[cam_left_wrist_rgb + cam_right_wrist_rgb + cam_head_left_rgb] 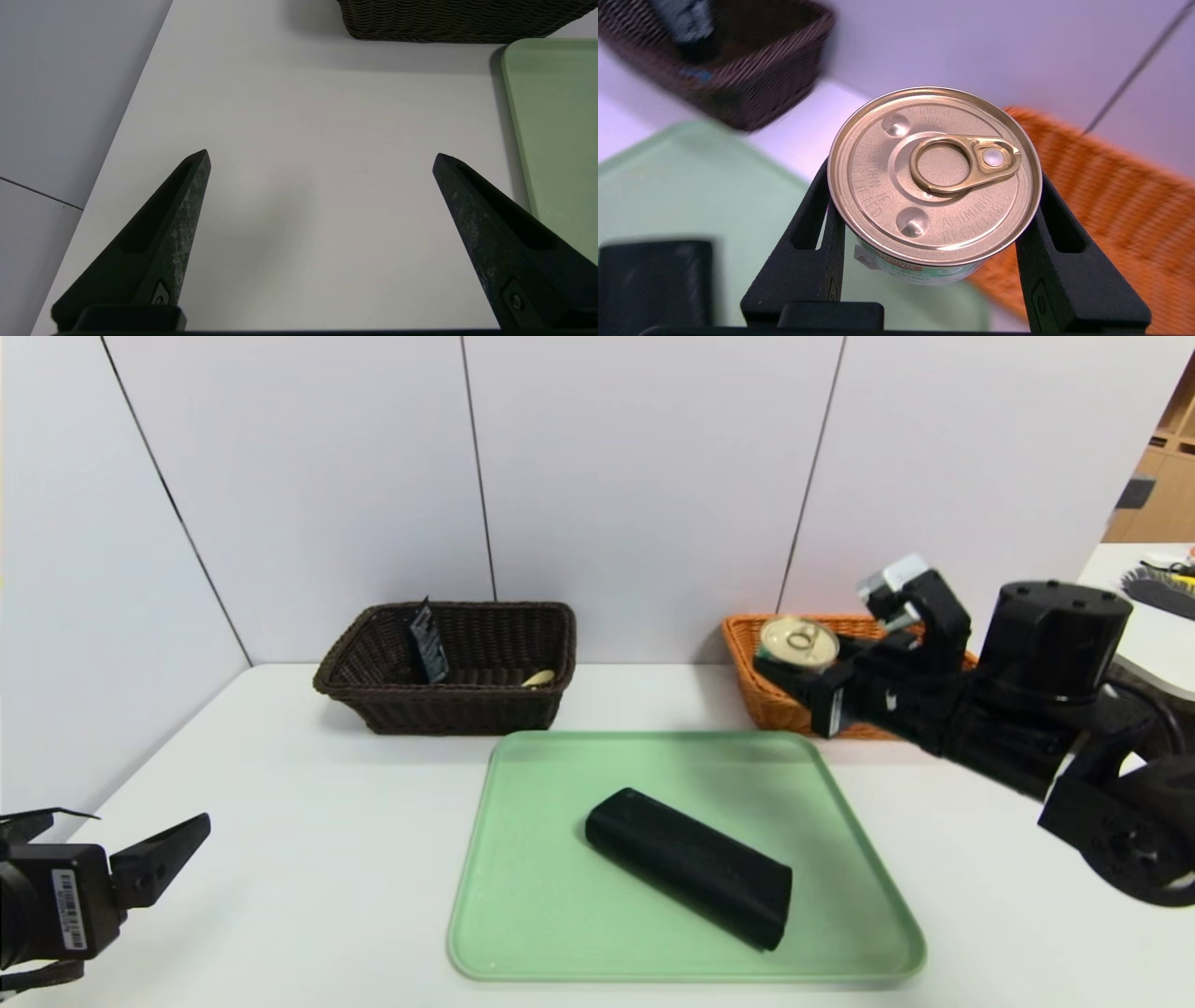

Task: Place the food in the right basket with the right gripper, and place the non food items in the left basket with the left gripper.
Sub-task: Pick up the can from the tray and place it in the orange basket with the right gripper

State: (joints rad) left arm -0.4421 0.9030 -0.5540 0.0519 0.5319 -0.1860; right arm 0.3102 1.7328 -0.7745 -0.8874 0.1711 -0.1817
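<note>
Above the near rim of the right basket (761, 705), the right end effector (794, 677) clamps the food (798, 642) by its sides, lid up. On the green tray (523, 896) lies the black case (689, 865). Low at the table's (280, 821) left, the left end effector (140, 845) hangs spread wide, holding nothing.

Operator A: Report left gripper (321, 158) status.

Operator B: Fingers (173, 224) spread wide apart, nothing between them, above the bare white table (299, 116).

Operator A: Surroundings?

Operator B: Dark brown woven basket (458, 21) ahead on the table; green tray (556, 130) edge alongside one finger.
</note>
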